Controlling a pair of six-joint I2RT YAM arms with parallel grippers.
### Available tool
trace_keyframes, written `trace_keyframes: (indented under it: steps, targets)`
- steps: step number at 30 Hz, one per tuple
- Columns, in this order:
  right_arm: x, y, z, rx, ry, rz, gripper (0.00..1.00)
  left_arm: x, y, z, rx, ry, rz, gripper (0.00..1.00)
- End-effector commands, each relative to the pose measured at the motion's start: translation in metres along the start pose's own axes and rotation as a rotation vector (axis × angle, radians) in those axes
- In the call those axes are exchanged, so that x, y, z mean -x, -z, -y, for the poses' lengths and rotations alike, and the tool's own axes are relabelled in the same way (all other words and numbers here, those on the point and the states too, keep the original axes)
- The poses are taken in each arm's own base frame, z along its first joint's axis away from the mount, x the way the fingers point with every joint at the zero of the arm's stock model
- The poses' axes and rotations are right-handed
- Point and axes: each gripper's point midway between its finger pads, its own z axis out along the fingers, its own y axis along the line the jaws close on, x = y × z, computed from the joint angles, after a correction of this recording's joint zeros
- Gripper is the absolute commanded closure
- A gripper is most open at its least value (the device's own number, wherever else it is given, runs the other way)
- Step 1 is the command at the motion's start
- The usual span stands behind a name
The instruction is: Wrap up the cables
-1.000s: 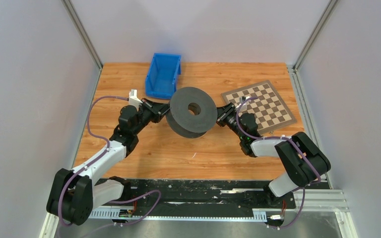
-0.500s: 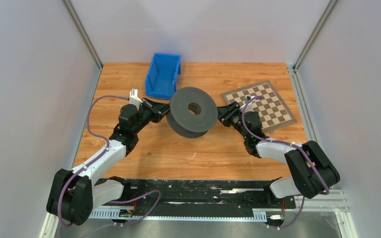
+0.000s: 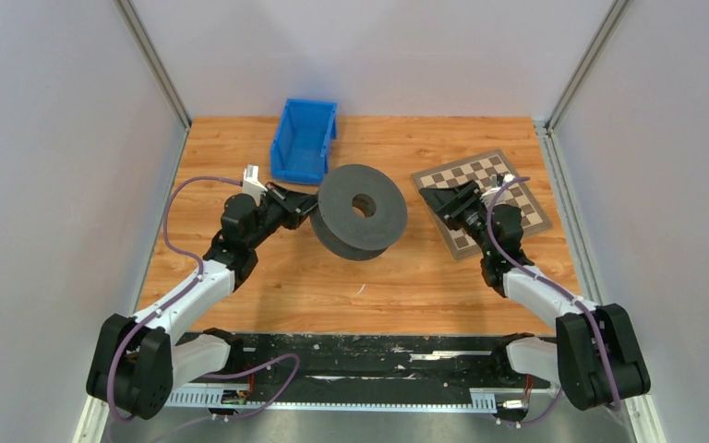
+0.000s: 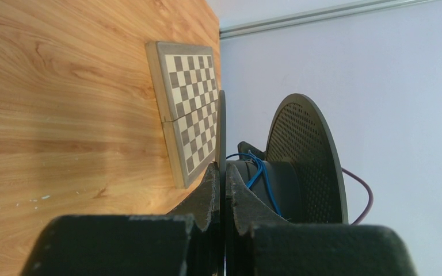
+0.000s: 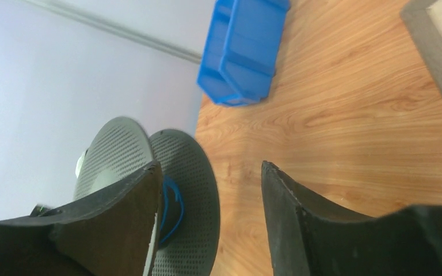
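A black spool point(image 3: 360, 221) with two perforated flanges is held tilted above mid-table. A thin blue cable point(image 4: 259, 175) is wound loosely round its hub; it also shows in the right wrist view point(image 5: 174, 208). My left gripper point(image 3: 306, 209) is shut on the edge of one thin spool flange point(image 4: 221, 126), its fingertips point(image 4: 212, 172) clamped either side. My right gripper point(image 3: 431, 197) is open and empty, to the right of the spool and apart from it, above the chessboard's left side. In the right wrist view the spool point(image 5: 190, 190) lies beyond the left finger point(image 5: 144, 195).
A blue bin point(image 3: 304, 140) stands behind the spool on the left, also in the right wrist view point(image 5: 244, 46). A chessboard point(image 3: 508, 208) lies at the right, also in the left wrist view point(image 4: 187, 109). Grey walls enclose the wooden table point(image 3: 332, 286).
My right arm has pulled back to the right, away from the spool's right edge, and now sits over the chessboard. The left gripper still holds the spool flange.
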Motion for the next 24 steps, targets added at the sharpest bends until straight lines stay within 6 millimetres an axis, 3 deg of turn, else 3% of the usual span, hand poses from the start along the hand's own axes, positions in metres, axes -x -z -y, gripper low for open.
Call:
trace_keyframes:
  steps: [1,3,8,16,19,23,24]
  targets:
    - [-0.015,0.016,-0.043,0.207,0.088,-0.151,0.35,0.012,0.006,0.053,-0.155,-0.035,0.028,1.00]
    - [-0.026,0.020,-0.061,0.287,0.102,-0.238,0.30,0.010,0.005,0.052,-0.153,-0.045,0.022,1.00]
    - [-0.046,0.028,-0.077,0.399,0.085,-0.404,0.26,0.005,0.003,0.048,-0.164,-0.053,-0.004,1.00]
    - [-0.059,0.024,-0.070,0.439,0.031,-0.499,0.29,0.003,-0.003,0.041,-0.167,-0.062,-0.021,1.00]
    - [-0.063,0.023,-0.071,0.476,-0.006,-0.527,0.39,0.004,-0.007,0.039,-0.169,-0.066,-0.029,1.00]
    - [-0.063,0.025,-0.079,0.551,-0.071,-0.542,0.70,0.002,-0.008,0.033,-0.170,-0.067,-0.046,1.00]
    - [-0.063,0.025,-0.079,0.566,-0.074,-0.541,0.73,0.002,-0.008,0.032,-0.170,-0.066,-0.047,1.00]
